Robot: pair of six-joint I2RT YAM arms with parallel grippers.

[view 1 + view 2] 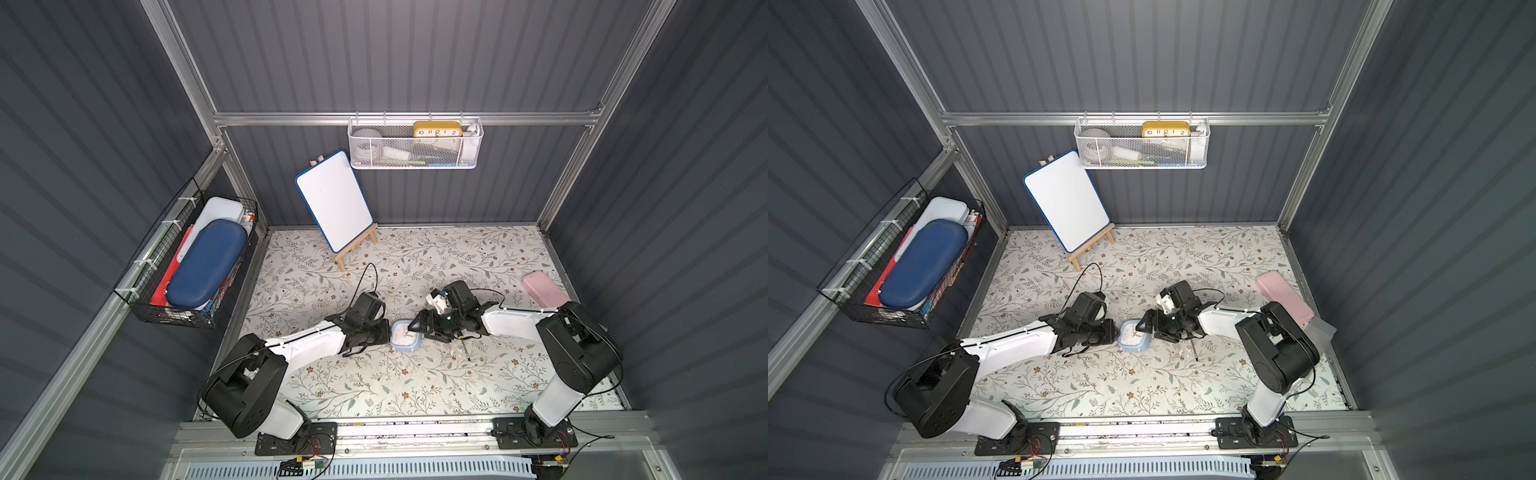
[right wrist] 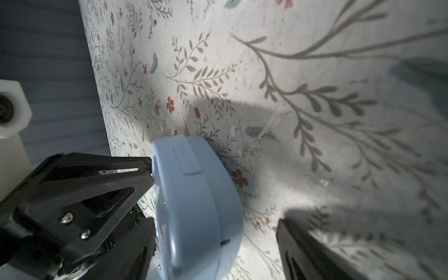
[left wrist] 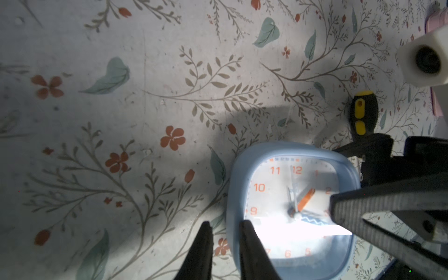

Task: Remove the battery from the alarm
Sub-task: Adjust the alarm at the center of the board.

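Seemingly nips the alarm (image 1: 405, 336) at its left rim with narrowed left gripper (image 3: 225, 225), hold uncertain, straddling it with splayed right gripper (image 2: 214, 219) to flip it over.

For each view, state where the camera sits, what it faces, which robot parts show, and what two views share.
Both top views: high in front, facing down and back; left arm, right arm, pale-blue rounded-square alarm clock between.
Left wrist: on left arm, facing the clock's face; own black fingers.
Right wrist: on right arm, facing the clock's side; own fingers.
Wrist views share the clock.
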